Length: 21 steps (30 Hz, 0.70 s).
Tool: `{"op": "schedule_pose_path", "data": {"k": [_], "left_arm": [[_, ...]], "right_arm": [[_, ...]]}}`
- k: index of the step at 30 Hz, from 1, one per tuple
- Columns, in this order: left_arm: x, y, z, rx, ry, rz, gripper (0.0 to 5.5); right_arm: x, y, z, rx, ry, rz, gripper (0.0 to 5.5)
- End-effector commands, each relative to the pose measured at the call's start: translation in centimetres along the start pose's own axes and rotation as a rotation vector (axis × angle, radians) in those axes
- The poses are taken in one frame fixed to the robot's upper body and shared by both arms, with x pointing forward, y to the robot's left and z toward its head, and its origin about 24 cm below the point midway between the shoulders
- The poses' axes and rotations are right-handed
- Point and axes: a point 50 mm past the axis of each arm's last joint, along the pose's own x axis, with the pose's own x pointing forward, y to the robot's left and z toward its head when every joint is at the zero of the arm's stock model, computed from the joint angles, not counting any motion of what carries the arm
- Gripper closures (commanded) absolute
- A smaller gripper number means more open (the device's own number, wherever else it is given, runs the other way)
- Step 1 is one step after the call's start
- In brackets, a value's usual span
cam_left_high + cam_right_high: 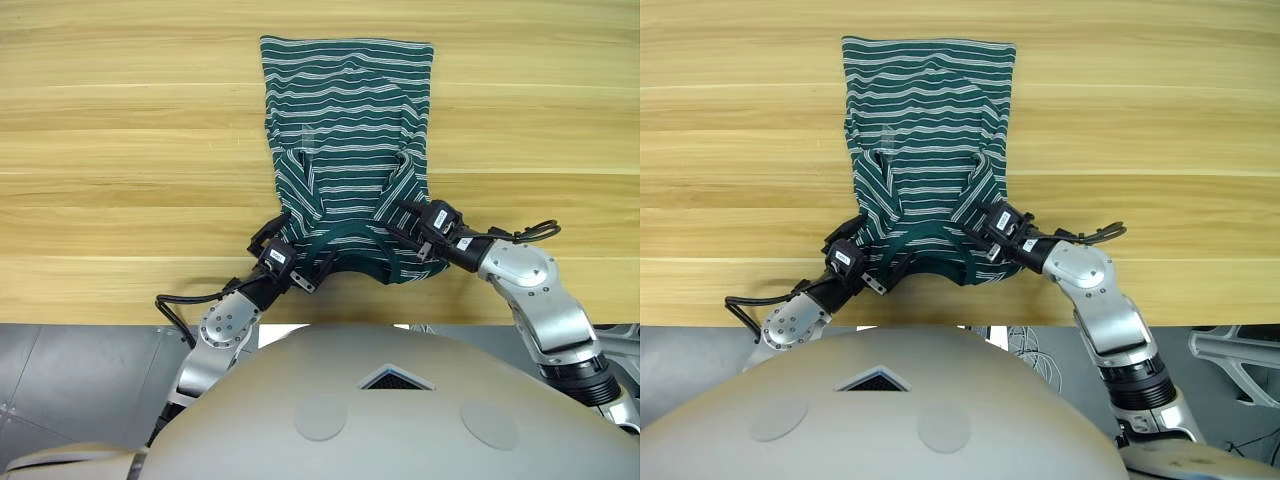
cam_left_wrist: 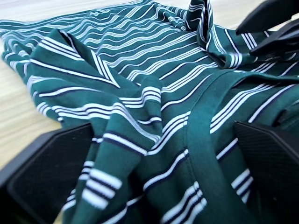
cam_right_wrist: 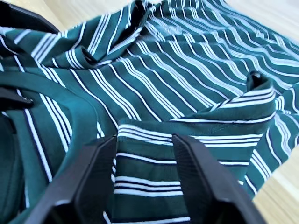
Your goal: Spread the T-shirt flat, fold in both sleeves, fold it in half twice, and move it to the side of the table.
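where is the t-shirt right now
In the eye views the T-shirt lies centred on the wooden table, collar end at the near edge, with the left tool and right tool at its near corners.

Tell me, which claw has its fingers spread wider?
The left claw: its fingers sit far apart around the T-shirt, while the right claw is only half open.

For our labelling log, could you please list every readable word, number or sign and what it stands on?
No text can be read.
Left end effector: white label, too small to read.
Right end effector: white label, too small to read.
T-shirt: stripes only, no print.
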Motion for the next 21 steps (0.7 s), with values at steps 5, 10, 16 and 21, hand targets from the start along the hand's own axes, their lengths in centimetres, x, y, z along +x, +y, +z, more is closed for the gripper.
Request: {"op": "schedule_pose_path", "data": {"k": [5,10,16,21], "left_arm": [[-0.9,1.1,1.7,-0.043,-0.06,0.018,0.1],[-2.4,2.1,3.9,0.006,-0.114,0.04,0.1],[-4.5,4.2,5.8,0.098,-0.176,0.043,0.1],[-6.1,13.6,6.5,0.536,-0.066,0.125,0.1]], "right_arm": [[-0.4,-0.6,1.5,0.023,-0.08,0.009,1.76],[-0.3,-0.8,1.3,0.028,-0.08,0.0,1.58],[-2.3,-3.1,1.2,-0.089,-0.118,-0.056,1.58],[-7.1,-7.5,-0.2,-0.486,-0.022,-0.118,1.38]]}}
